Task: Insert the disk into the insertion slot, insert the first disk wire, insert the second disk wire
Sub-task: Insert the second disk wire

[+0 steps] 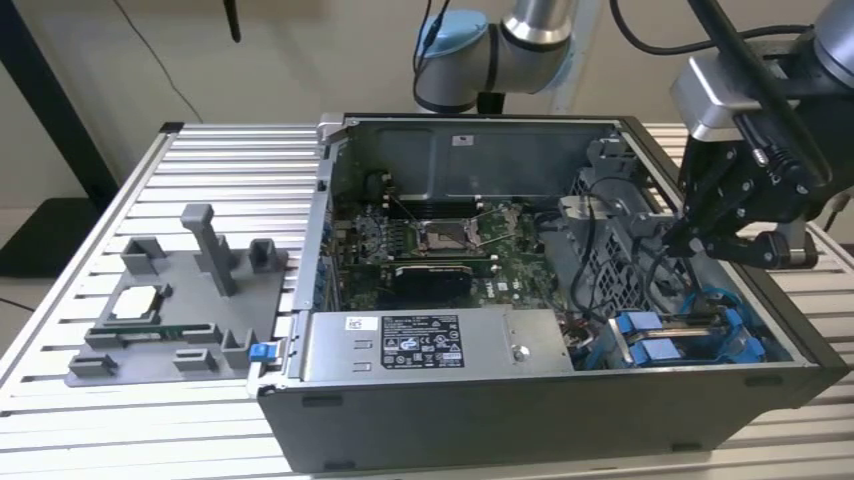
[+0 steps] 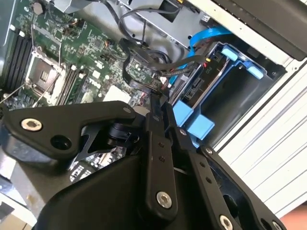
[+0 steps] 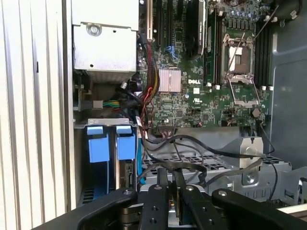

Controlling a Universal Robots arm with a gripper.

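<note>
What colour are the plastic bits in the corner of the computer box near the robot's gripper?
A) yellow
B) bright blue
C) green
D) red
B: the plastic rails and tabs of the insertion slot are bright blue in the exterior view, close below the gripper, and they look the same blue in both wrist views.

Arm (image 1: pixel 534 25) bent down, gripper (image 1: pixel 683 238) closed

Grey fixture tray (image 1: pixel 174 300) lies beside the open computer case (image 1: pixel 534 420).
</note>
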